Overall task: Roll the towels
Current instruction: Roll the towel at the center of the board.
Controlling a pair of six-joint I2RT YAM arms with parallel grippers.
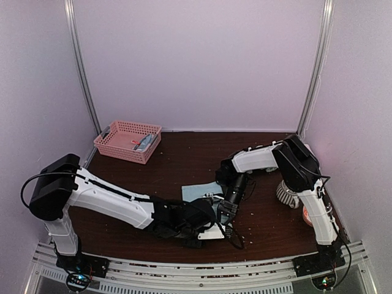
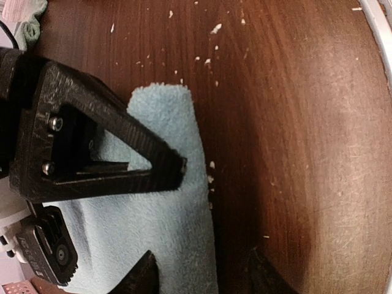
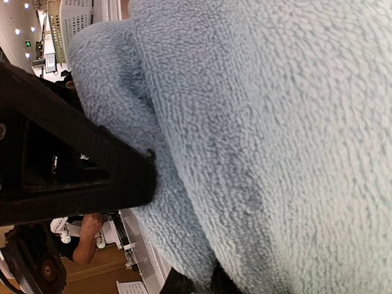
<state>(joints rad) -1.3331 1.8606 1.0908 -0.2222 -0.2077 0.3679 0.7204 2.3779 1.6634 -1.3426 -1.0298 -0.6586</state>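
Observation:
A light blue towel lies mid-table, folded into a long strip in the left wrist view. My left gripper is open, its jaws straddling the strip's right edge low over the table; it sits at the towel's near edge in the top view. My right gripper comes down beside it and is shut on a bulging fold of the same towel, its tips close together with cloth between them. A green cloth and a pink cloth show at a corner.
A pink basket holding a small item stands at the back left. A striped mug and a pinkish object lie by the right arm. White crumbs dot the dark wood table. Walls enclose three sides.

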